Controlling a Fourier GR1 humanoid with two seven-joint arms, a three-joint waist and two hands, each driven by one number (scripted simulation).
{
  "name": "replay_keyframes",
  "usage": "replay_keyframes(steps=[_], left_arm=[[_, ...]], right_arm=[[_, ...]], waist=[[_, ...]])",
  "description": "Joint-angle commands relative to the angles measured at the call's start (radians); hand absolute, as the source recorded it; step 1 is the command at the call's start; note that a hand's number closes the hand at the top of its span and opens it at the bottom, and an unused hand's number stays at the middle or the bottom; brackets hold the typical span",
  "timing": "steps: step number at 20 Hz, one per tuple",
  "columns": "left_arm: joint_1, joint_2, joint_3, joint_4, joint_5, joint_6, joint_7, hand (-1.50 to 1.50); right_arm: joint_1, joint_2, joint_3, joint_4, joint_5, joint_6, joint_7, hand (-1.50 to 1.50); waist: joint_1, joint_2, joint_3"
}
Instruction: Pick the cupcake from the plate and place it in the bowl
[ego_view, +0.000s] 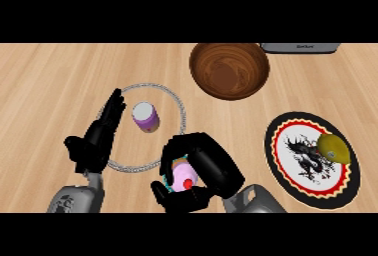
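Observation:
A cupcake (184, 176) with pink frosting and a red cherry sits inside my right hand (209, 167), whose fingers and thumb curl round it at the lower middle of the head view. It is at the near rim of a clear glass plate (178, 102). The brown wooden bowl (229, 70) stands at the back, right of centre, with nothing in it. My left hand (97, 137) rests open at the plate's left edge, fingers pointing away from me.
A purple-and-white cup-like object (145, 117) stands on the glass plate. At the right lies a red, white and black patterned plate (295, 150) carrying a yellow-green fruit (334, 147). A grey appliance (301, 47) shows at the top right edge.

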Motion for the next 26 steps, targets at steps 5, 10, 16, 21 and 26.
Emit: replay_keyframes(steps=[5,10,16,21,26], left_arm=[[0.068,0.035,0.003,-0.113,0.021,-0.037,0.038,0.0],[0.017,0.036,0.037,-0.005,0.032,-0.048,-0.023,0.0],[-0.004,0.022,0.027,-0.022,0.013,-0.026,0.023,0.0],[-0.024,0.023,0.042,0.003,0.021,-0.033,0.018,0.0],[-0.036,0.005,0.025,0.075,-0.003,-0.026,-0.045,0.0]], right_arm=[[-0.133,0.004,-0.045,-0.248,0.147,-0.026,0.252,1.5],[-0.363,0.004,-0.069,-0.288,0.166,0.004,0.57,1.5],[-0.613,0.004,-0.202,-0.188,0.099,0.024,0.688,1.5],[-0.64,0.004,-0.287,-0.015,0.133,0.009,0.594,1.5],[-0.736,-0.086,-0.351,0.232,0.188,0.032,0.475,1.5]], waist=[[0.0,-0.003,0.0],[-0.002,-0.001,-0.001],[0.004,0.0,-0.001],[0.002,0.002,0.0],[0.003,0.009,-0.001]])
